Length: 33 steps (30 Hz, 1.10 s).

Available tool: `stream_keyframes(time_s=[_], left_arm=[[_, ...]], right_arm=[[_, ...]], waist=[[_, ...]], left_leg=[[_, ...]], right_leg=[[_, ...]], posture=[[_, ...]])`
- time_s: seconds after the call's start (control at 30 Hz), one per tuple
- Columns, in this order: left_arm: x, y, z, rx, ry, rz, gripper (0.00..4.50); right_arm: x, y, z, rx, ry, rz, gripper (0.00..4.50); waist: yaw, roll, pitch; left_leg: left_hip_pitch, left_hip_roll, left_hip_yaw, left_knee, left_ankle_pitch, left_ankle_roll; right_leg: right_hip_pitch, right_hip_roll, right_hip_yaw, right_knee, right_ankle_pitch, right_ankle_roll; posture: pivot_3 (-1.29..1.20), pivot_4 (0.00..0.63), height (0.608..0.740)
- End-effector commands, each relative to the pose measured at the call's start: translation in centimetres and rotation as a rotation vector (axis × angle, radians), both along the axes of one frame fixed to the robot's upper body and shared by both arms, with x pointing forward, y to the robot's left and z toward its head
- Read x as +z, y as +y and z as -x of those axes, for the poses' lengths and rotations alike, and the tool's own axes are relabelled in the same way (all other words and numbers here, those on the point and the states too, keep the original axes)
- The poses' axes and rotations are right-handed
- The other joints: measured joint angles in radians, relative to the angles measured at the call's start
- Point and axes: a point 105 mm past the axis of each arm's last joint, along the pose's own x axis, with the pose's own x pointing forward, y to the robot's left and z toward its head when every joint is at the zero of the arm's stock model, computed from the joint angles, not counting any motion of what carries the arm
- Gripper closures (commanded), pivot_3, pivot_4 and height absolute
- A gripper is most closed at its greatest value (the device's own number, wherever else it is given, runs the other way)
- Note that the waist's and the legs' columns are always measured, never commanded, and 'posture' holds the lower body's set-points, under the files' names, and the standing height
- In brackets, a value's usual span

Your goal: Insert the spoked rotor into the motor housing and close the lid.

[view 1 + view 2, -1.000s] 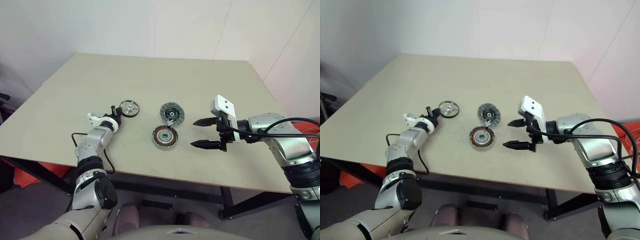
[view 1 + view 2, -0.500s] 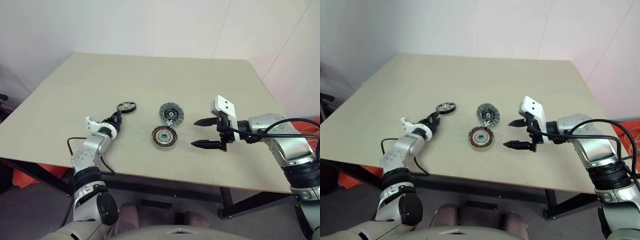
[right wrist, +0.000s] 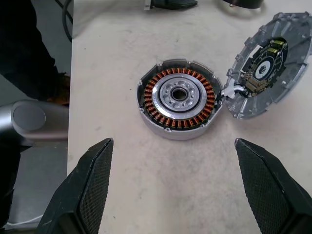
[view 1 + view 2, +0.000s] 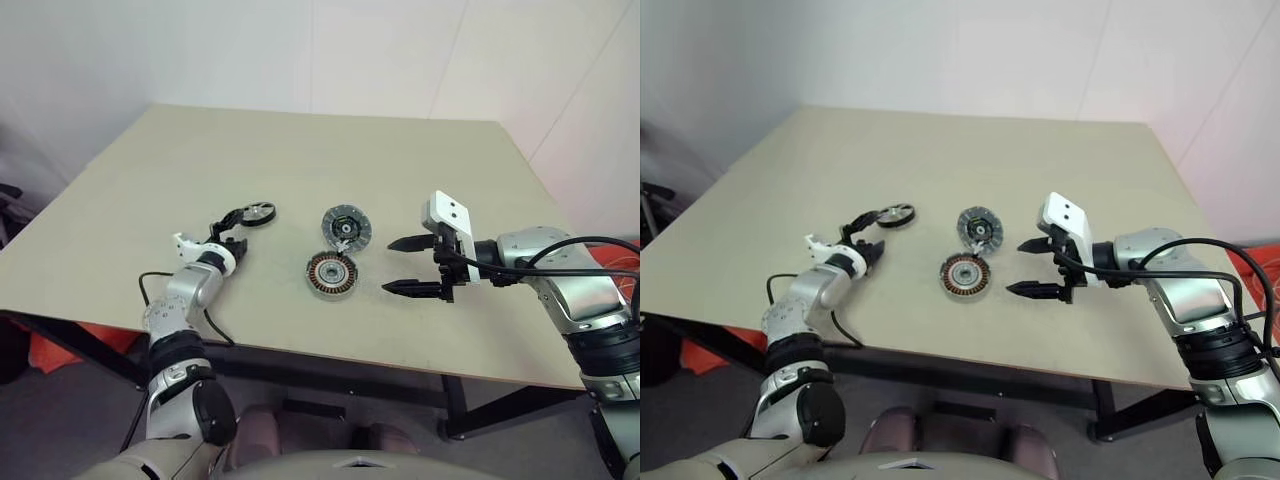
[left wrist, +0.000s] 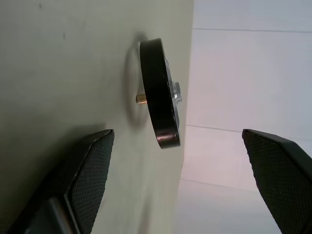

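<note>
Beige table point(image 4: 300, 150) carries the spoked rotor point(image 4: 258, 212) mid-surface, its brass pin revealed between the spread left gripper point(image 5: 180, 180); right gripper point(image 4: 408, 265) spread.

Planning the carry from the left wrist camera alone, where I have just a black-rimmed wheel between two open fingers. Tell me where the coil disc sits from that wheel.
Observer: The coil disc lies flat on the table, to the right of the wheel and nearer the robot, apart from it.
Operator: Report the lid.
Observer: The lid is off, resting against the coil disc's far rim with its inner face up.
Operator: Now the other arm.
Observer: The right pincer hovers open and empty, just right of the coil disc.
</note>
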Motion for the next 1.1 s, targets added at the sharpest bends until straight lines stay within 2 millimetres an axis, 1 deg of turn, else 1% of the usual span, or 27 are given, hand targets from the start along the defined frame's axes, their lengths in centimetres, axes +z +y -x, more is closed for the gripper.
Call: stream_keyframes(time_s=[0.03,0.17,0.27,0.5,0.73,0.87,1.0,1.1], left_arm=[[0.4,-0.9,-1.2,-0.004,-0.020,0.025,0.05],[0.6,-1.7,-2.6,0.003,-0.033,0.050,0.05],[0.4,-2.2,-3.0,-0.009,-0.027,0.041,0.05],[0.3,-2.2,-3.6,-0.018,-0.030,0.035,0.05],[0.5,-3.1,-4.2,-0.059,-0.035,0.021,0.05],[0.9,-3.4,-4.5,-0.067,-0.045,0.015,0.05],[1.2,-3.6,-4.6,-0.075,-0.063,0.015,0.05],[1.4,-3.7,-4.7,-0.078,-0.072,0.009,0.65]], right_arm=[[0.8,0.3,-0.1,0.021,-0.035,-0.003,0.00],[0.9,0.2,-0.1,0.021,-0.034,0.002,0.00],[0.9,0.2,0.0,0.018,-0.035,0.004,0.00],[0.9,0.0,0.0,0.009,-0.033,0.005,0.00],[1.0,0.0,-0.1,0.008,-0.036,0.007,0.00],[1.0,0.0,0.0,0.007,-0.038,0.009,0.00],[1.0,0.0,0.0,0.004,-0.038,0.009,0.00],[0.9,-0.1,0.0,0.002,-0.039,0.009,0.00]], waist=[[0.002,0.000,0.000],[0.009,0.000,0.000],[0.018,0.000,0.000],[0.023,0.001,0.000],[0.023,0.001,0.000],[0.023,0.001,0.000],[0.023,0.001,0.000],[0.022,0.001,0.000]], left_leg=[[0.000,0.000,0.000,0.000,0.000,0.000],[0.000,0.000,0.000,0.000,0.002,0.000],[0.000,0.000,0.000,0.000,0.003,0.000],[0.001,0.000,0.000,0.000,0.005,-0.001],[0.001,0.000,0.000,-0.001,0.005,-0.001],[0.001,0.001,0.000,-0.005,0.005,-0.001],[0.001,-0.003,0.001,-0.005,0.005,-0.001],[0.000,-0.004,0.001,-0.005,0.007,0.003]], right_leg=[[0.000,0.000,0.000,0.000,0.000,0.000],[0.001,0.000,0.000,0.000,0.001,0.003],[0.002,0.000,0.000,-0.001,0.001,0.004],[0.007,-0.004,-0.004,-0.002,0.003,0.006],[0.011,-0.005,-0.008,-0.006,0.003,0.007],[0.016,-0.005,-0.009,-0.017,0.005,0.010],[0.017,-0.013,-0.009,-0.018,0.007,0.014],[0.017,-0.015,-0.009,-0.018,0.008,0.014]], posture=[[0.00,0.000,0.740],[0.00,0.000,0.740],[0.00,0.000,0.740],[0.00,0.000,0.740],[0.00,0.000,0.740],[0.00,0.000,0.740],[0.00,0.000,0.740],[0.00,0.000,0.740]])
